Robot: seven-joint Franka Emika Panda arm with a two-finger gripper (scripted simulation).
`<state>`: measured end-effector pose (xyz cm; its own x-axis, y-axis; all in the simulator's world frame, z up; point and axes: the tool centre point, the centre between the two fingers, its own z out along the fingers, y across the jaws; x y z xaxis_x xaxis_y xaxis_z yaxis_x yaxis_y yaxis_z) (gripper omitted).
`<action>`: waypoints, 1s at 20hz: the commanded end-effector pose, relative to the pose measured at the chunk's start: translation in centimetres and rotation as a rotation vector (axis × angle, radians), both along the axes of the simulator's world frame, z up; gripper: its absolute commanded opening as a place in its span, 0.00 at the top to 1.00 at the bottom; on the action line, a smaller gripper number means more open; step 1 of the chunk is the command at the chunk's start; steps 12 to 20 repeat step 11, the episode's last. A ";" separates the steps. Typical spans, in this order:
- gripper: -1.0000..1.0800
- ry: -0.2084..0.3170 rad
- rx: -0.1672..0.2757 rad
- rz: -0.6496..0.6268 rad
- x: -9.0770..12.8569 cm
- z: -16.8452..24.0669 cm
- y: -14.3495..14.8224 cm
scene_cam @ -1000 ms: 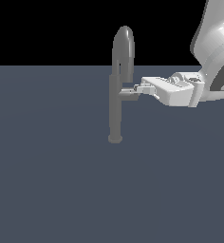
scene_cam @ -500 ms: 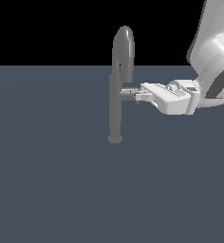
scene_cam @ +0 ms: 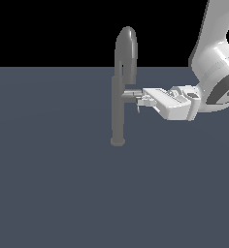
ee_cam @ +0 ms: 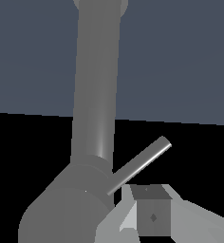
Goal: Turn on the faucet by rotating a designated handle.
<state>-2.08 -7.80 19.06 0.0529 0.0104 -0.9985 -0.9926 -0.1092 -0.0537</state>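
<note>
- We could not see most of the arm (scene_cam: 211,63); the exterior view's right edge and top cut it off.
- We could not tell whether the fingers (scene_cam: 139,102) were apart or together, because they were small and sat right at the handle (scene_cam: 129,94).
- In the wrist view both fingers showed, as pale blocky shapes, and the faucet's base was cut off.
- The faucet (scene_cam: 119,92) was smooth grey metal: a slim straight column on a small round base, with a tall narrow arched spout on top.
- It stood on the flat dark blue-grey counter (scene_cam: 53,184), near the middle of the exterior view.
- The handle was a short grey stub sticking out sideways toward the exterior view's right, touching or almost touching the fingers.
- In the wrist view we saw a thin shiny rod (ee_cam: 141,163) slanting out from the faucet (ee_cam: 96,95).
</note>
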 end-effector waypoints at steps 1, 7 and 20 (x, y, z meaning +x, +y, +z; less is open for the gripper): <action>1.00 0.013 -0.006 -0.009 0.6 -1.5 0.2; 1.00 0.039 -0.009 -0.016 1.5 -4.0 0.3; 1.00 0.052 -0.010 -0.020 1.9 -5.2 0.3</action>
